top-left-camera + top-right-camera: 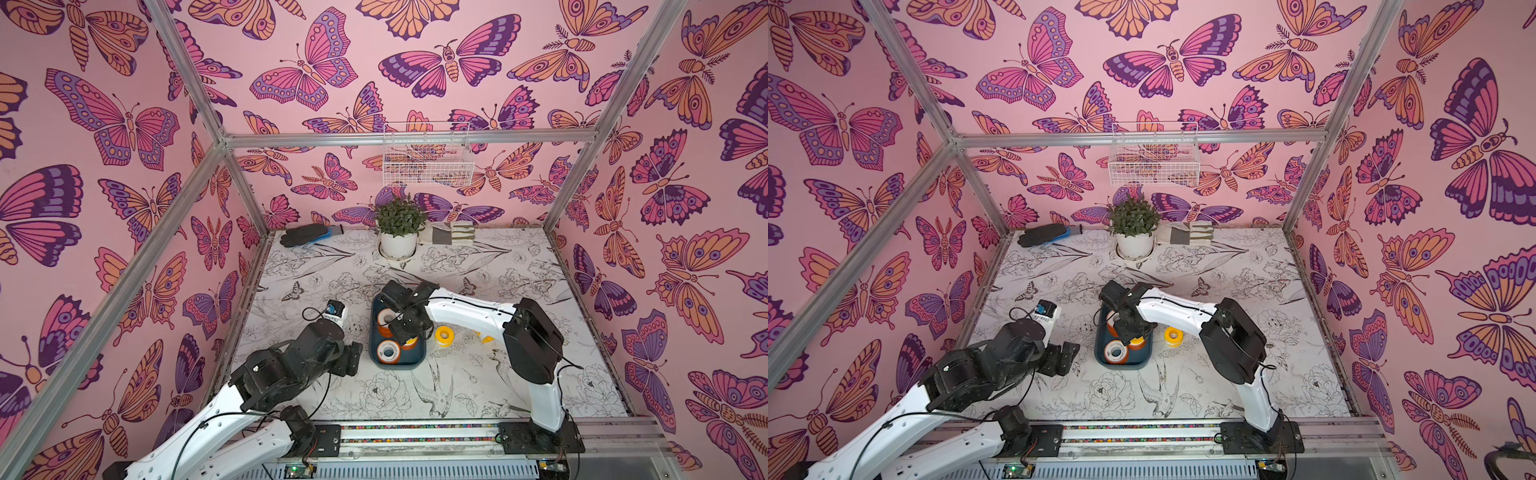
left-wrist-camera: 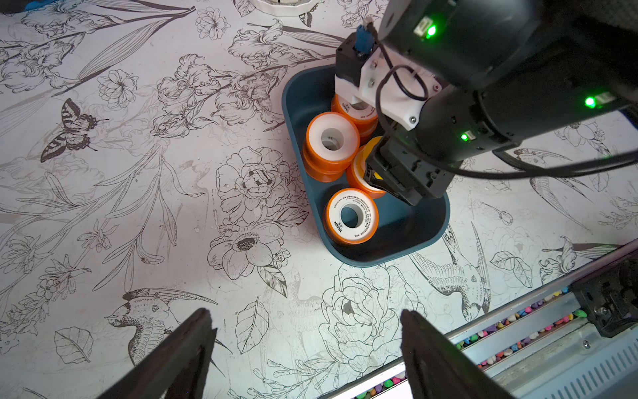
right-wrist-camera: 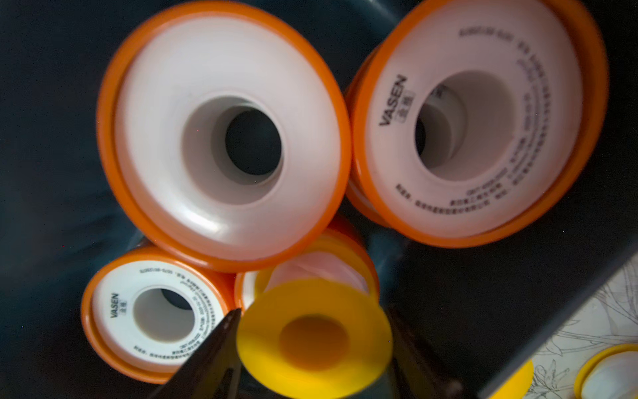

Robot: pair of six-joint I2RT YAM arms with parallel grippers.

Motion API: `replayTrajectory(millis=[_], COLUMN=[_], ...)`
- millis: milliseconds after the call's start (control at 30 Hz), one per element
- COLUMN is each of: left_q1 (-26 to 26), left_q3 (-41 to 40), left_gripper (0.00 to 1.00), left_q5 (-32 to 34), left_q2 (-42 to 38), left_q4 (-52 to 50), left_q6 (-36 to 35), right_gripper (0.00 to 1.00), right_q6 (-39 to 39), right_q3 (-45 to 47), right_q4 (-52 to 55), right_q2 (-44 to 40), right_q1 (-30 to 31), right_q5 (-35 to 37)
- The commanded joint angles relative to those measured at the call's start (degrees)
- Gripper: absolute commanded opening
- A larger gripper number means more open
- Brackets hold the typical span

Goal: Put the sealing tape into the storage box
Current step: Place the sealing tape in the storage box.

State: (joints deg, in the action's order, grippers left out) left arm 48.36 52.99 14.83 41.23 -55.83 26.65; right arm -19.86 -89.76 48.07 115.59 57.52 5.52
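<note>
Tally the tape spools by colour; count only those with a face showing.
Orange spools: 4, all in the tray; any hidden beneath are not counted.
Yellow spools: 3, one at the right pincer, two on the table.
Total: 7.

wire basket on back wall | black glove, potted plant, striped cloth: floral table, rear edge

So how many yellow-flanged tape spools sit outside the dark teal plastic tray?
2. One spool lies flat on the table beside the tray; a second spool just beyond, mostly under the right arm. Others may be hidden.
</note>
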Motion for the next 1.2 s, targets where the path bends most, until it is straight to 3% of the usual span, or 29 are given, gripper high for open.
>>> replayTrajectory(millis=[0,500,800,1000,1167], left_q1=[0.2,0.2,0.2,0.2,0.2], left_q3=[-0.8,-0.8,-0.8,-0.7,-0.6], left_gripper=[0.89,0.89,0.89,0.89,0.89], left_q5=[0.8,0.7,0.9,0.7,1.0], left_q2=[0.0,0.2,0.3,1.0,1.1], left_q4=[-1.4,-1.3,-1.3,-1.3,-1.5], left_q6=[0.5,0.4,0.4,0.4,0.5], right_gripper=[0.70,0.75,0.77,0.76,0.76], right_q6=[-0.5,-0.9,-0.6,-1.4,-4.5], right_q3=[-1.3,0.5,8.5,24.4,40.5], right_q4=[1.8,1.8,-4.1,-15.6,-25.3], right_q2=[0.9,-4.7,-17.0,-33.4,-47.1], right_q1=[0.4,0.8,-0.2,-8.3,-19.9], right_q5=[0.5,2.9,10.1,10.9,11.0])
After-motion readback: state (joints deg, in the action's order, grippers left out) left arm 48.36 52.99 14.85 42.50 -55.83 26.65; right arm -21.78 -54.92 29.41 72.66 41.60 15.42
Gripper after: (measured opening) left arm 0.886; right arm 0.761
